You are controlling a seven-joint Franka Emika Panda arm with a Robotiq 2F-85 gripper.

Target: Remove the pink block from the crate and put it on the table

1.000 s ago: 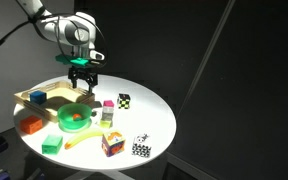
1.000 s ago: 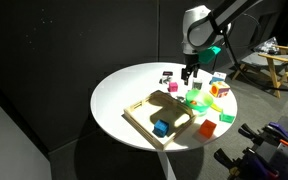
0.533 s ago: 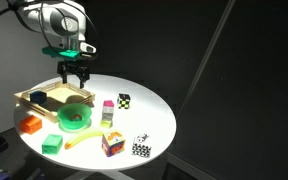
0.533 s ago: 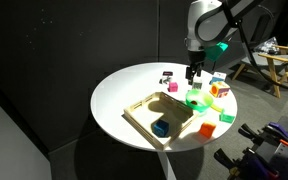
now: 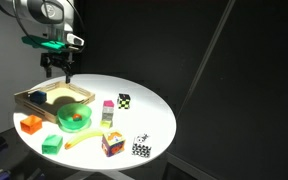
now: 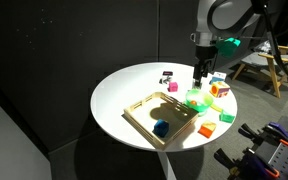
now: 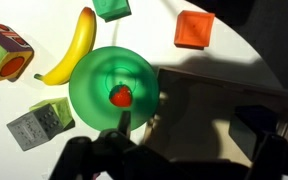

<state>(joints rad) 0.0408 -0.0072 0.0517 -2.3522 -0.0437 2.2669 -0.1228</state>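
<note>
The pink block is lying on the table, inward of its edges and outside the crate, so placement appears complete. The gripper is hovering with jaws spread, gripping nothing.

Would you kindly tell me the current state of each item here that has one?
end effector: open, empty, raised off the table.
crate: flat on the table, holds a blue cube.
green bowl: upright, small red item inside.
pink block: on the table, outside the crate.
</note>
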